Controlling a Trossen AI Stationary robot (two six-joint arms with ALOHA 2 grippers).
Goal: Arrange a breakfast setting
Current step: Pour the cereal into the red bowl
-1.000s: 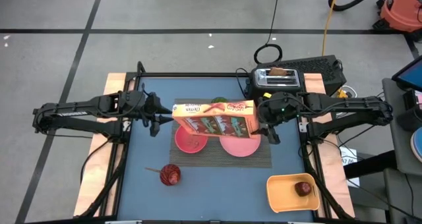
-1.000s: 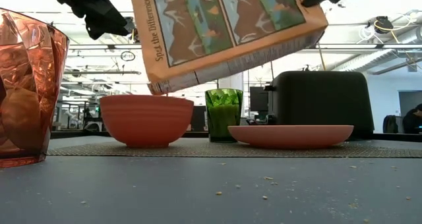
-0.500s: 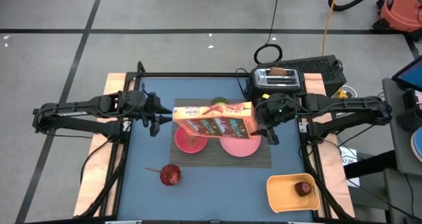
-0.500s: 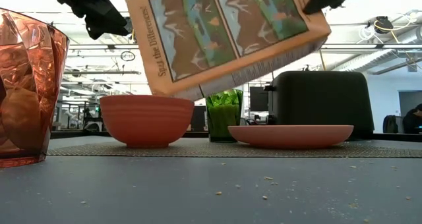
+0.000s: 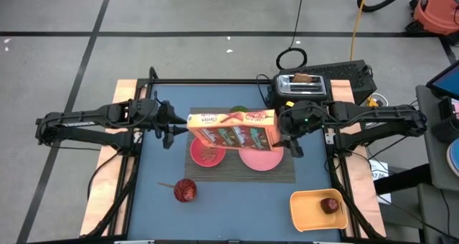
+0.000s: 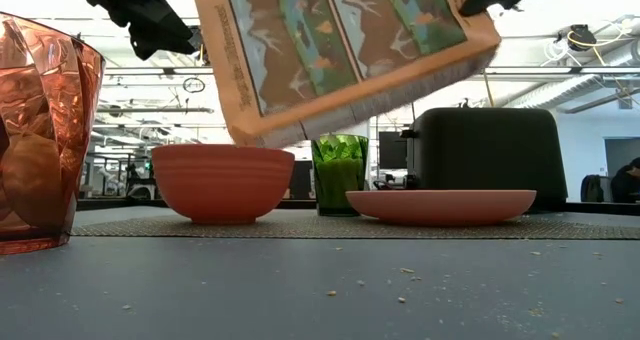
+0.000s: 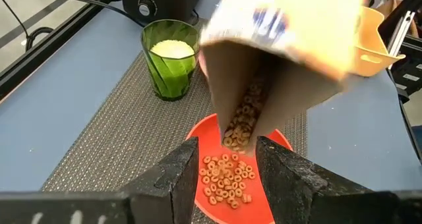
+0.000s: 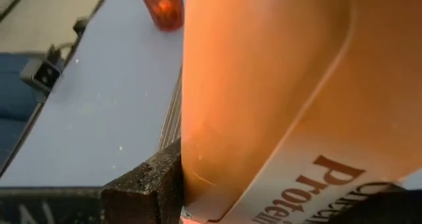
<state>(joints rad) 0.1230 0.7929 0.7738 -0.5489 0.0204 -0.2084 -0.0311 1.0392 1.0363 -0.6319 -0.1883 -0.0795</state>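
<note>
My right gripper (image 5: 285, 135) is shut on the Cheerios box (image 5: 233, 131), which lies sideways in the air above the pink-red bowl (image 5: 208, 155) and the pink plate (image 5: 259, 158) on the dark striped placemat (image 5: 283, 174). The box's open end (image 7: 247, 112) points down over the bowl (image 7: 227, 178), and cereal rings lie in the bowl. My left gripper (image 7: 227, 184) is open and empty, just left of the bowl and above it. The toast (image 5: 304, 78) stands in the black toaster (image 5: 300, 90). The apple (image 5: 329, 205) lies in the orange tray (image 5: 308, 209). My right gripper pinches the box's closed end (image 5: 275, 133) between its two fingers, one finger (image 8: 148, 181) on each broad face. The fingers slant down from the table's right, along the box. The box is lifted clear, with its open end tilted down toward the left.
A green cup (image 5: 239, 112) with a pale filling stands on the mat's far edge, behind the bowl. A red translucent tumbler (image 5: 184, 191) with a thin handle (image 5: 166, 185) sticking out stands near the front left. The toaster fills the far right corner.
My right gripper has rocked the box, dipping its open end over the bowl and back a little. Cereal has fallen out of it, and the bowl now shows cereal inside.
</note>
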